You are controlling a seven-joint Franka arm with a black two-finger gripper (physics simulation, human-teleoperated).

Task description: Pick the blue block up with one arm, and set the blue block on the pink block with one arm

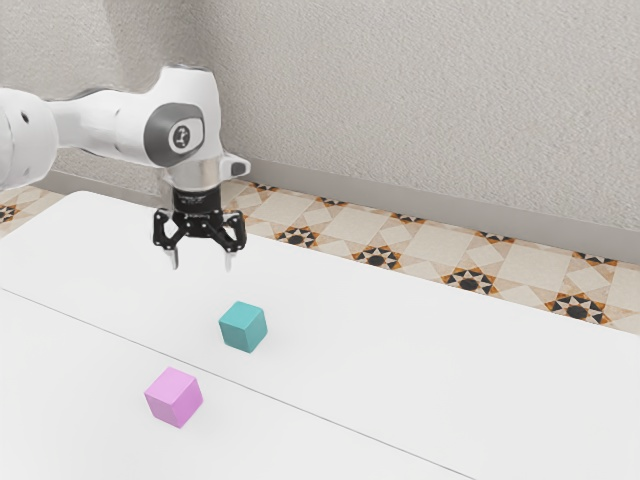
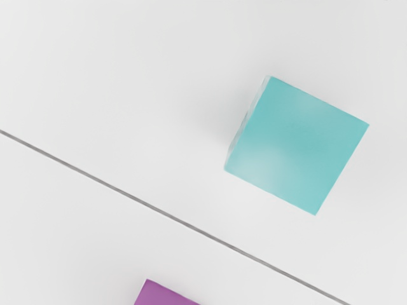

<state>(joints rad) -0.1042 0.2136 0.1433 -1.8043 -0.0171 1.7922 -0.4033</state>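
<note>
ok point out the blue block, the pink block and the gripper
blue block (image 1: 243, 327): exterior view, its middle
pink block (image 1: 173, 397): exterior view, its middle
gripper (image 1: 201, 264): exterior view, midway between its fingertips

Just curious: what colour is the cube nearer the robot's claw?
Teal, a blue-green; the wrist view shows the blue block best.
</note>
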